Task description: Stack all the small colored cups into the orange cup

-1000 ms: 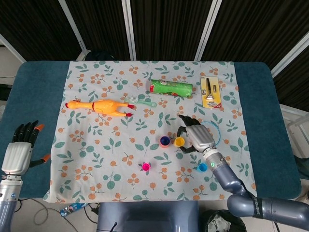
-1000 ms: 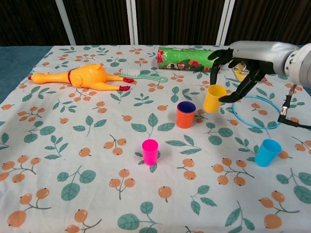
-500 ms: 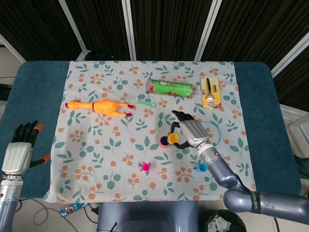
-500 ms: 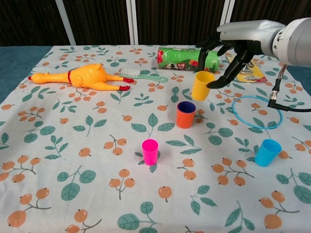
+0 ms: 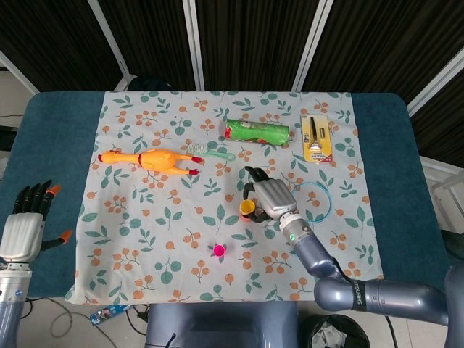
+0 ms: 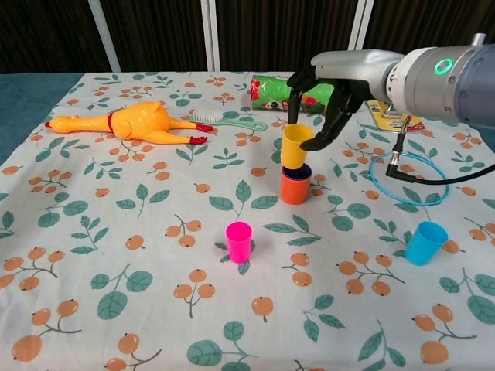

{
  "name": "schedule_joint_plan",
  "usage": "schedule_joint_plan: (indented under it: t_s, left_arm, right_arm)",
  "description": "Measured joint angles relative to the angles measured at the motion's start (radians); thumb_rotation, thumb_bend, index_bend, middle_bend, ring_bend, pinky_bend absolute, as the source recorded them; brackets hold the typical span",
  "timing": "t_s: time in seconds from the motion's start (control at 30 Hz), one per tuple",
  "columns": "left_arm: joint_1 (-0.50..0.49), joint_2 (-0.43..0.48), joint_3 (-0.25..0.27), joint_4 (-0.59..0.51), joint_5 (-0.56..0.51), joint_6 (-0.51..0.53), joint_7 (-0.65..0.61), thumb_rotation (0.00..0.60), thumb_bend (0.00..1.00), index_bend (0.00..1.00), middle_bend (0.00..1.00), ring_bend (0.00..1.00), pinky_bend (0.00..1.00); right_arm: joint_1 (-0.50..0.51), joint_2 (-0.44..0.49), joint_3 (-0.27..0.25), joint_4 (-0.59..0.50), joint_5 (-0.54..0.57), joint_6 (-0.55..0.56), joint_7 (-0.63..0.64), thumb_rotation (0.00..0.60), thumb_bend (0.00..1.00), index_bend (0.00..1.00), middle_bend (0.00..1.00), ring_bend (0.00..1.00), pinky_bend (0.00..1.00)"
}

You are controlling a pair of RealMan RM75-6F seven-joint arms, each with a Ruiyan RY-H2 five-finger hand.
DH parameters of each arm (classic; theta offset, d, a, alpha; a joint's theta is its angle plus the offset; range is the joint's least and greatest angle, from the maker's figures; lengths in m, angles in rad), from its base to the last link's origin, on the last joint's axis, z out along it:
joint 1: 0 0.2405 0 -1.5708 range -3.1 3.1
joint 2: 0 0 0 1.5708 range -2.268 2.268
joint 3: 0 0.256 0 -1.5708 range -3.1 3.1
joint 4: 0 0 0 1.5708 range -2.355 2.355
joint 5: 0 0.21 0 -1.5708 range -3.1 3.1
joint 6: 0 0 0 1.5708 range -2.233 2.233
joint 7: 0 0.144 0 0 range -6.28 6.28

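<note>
My left robot hand rests at the table's left edge, fingers spread, holding nothing. The small pink cup stands upright alone. Just right, the orange cup holds a dark blue cup, and my right robot hand grips the yellow cup directly over it. The blue cup stands far right.

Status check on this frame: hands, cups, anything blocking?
Right hand holds yellow cup just above orange cup. Left hand open, idle at table edge. Pink cup and blue cup unstacked. Nothing blocking.
</note>
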Motion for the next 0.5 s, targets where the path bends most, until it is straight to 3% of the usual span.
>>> schedule_joint_plan:
  t_s: [0.03,0.17,0.37,0.5]
  left_arm:
    - [0.001,0.001,-0.001,-0.001,0.0,0.001,-0.002,0.6,0.13,0.13,0.02,0.0,0.0]
    - [0.005,0.005,-0.005,-0.003,-0.001,0.006,-0.005,0.6,0.13,0.13,0.02,0.0,0.0]
    - [0.007,0.007,-0.006,-0.007,0.0,0.007,-0.003,0.6,0.13,0.13,0.02,0.0,0.0]
    - [0.008,0.006,-0.007,-0.007,0.001,0.004,-0.001,0.6,0.13,0.13,0.02,0.0,0.0]
  right_arm:
    - [0.003,-0.004,-0.003,0.006,0.006,0.004,-0.005,0.6,0.34,0.53,0.0,0.0,0.47]
    - [0.009,-0.014,-0.011,0.018,0.021,0.009,-0.009,0.6,0.34,0.53,0.0,0.0,0.12]
    - [0.012,-0.023,-0.021,0.041,0.035,-0.009,0.006,0.6,0.34,0.53,0.0,0.0,0.13]
    - [0.011,-0.021,-0.032,0.043,0.032,-0.021,0.013,0.6,0.34,0.39,0.0,0.0,0.08]
